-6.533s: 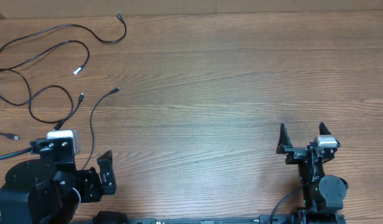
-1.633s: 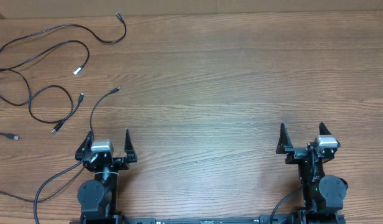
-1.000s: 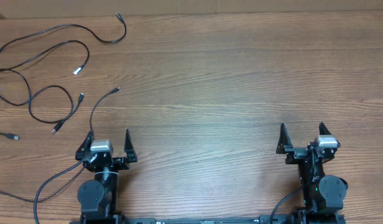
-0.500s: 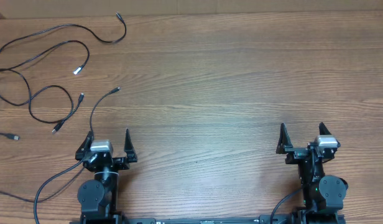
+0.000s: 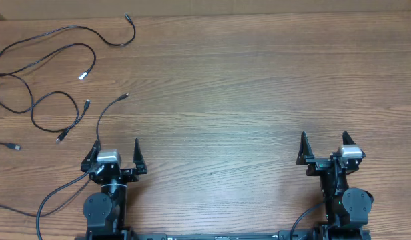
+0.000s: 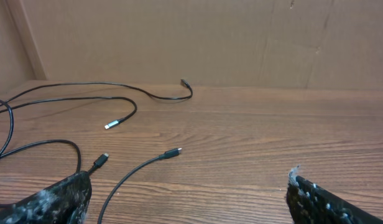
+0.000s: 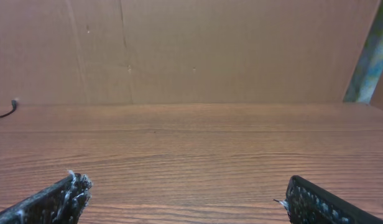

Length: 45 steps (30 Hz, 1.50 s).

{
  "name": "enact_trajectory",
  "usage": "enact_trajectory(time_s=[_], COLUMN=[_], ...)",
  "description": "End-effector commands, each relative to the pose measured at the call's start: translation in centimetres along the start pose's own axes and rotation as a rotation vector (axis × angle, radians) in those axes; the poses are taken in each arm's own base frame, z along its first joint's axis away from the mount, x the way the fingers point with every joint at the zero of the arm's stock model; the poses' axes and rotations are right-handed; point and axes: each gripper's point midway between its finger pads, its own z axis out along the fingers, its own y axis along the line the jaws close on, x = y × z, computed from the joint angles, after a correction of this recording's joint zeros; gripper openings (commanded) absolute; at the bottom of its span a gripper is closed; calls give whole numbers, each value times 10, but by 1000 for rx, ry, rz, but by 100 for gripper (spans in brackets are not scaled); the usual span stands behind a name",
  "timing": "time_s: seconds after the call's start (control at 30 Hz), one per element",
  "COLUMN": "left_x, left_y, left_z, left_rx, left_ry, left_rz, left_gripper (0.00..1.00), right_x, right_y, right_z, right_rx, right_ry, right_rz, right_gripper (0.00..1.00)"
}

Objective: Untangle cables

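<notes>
Several thin black cables [image 5: 45, 73] lie in loose loops at the far left of the wooden table; they also show in the left wrist view [image 6: 86, 102]. One tip is silvery white [image 5: 83, 75], also seen from the left wrist [image 6: 112, 125]. One cable runs from a plug [image 5: 125, 96] down past my left gripper's left finger. My left gripper [image 5: 116, 151] is open and empty at the near left; its fingers frame wood and a cable in its wrist view [image 6: 188, 193]. My right gripper [image 5: 323, 144] is open and empty at the near right, over bare wood [image 7: 185, 199].
A brown cardboard wall [image 6: 191, 37] stands along the table's far edge, also in the right wrist view [image 7: 191, 50]. A small cable end [image 7: 13, 104] shows at the far left of the right wrist view. Another plug [image 5: 15, 146] lies at the left edge.
About 6.5 s ago the left arm was raised high at the near-left corner; it is now lower with its gripper open. Nothing has moved over the last 1.6 s.
</notes>
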Motion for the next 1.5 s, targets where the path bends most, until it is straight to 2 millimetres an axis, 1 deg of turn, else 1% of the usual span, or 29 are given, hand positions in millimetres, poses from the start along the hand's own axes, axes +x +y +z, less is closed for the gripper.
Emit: enact_trajectory(time_s=[0.0,0.2,0.43,1.47], left_x=[0,0,0,0], left_y=[-4,-4,-4,-4], left_z=[0,0,0,0], left_rx=[19,19,19,19], left_ry=[-5,-5,-5,-5], left_rz=[19,19,19,19], left_gripper=[100,100,99,100], right_x=[2,2,2,2], right_y=[-3,-3,5,5], right_z=[0,0,0,0], right_rx=[15,14,-20,-20], right_ry=[-5,-4,-3,-4], right_rz=[5,6,28,28], right_gripper=[100,100,100,100])
